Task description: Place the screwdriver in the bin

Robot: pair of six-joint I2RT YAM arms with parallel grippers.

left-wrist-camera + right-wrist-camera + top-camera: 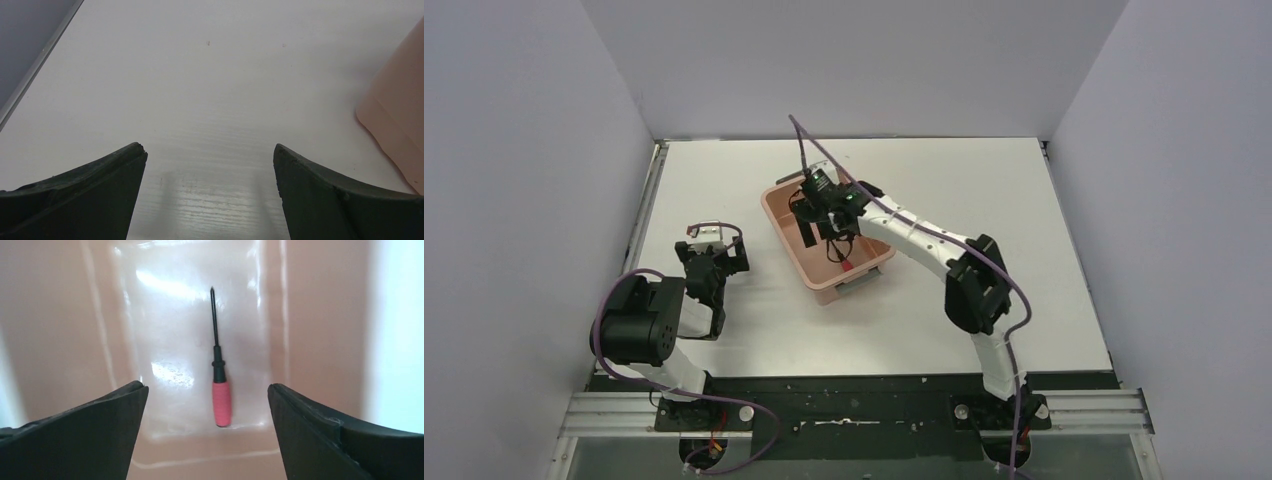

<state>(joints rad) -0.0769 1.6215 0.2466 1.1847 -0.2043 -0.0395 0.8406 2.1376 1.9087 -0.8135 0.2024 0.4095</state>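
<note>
The screwdriver (220,390), with a red-pink handle and slim black shaft, lies flat on the floor of the salmon-pink bin (65,315). Its handle is close to the bin's end wall. In the top view its red handle (847,265) shows in the bin (786,232) at mid table. My right gripper (207,387) hangs open and empty above the bin, apart from the screwdriver; it shows in the top view (824,215). My left gripper (210,150) is open and empty over bare table, left of the bin's corner (400,115); it also shows in the top view (711,258).
White table (984,190) with grey walls on three sides. A metal rail (649,200) runs along the table's left edge. Purple cables trail from both arms. A black base plate (854,395) lies along the near edge.
</note>
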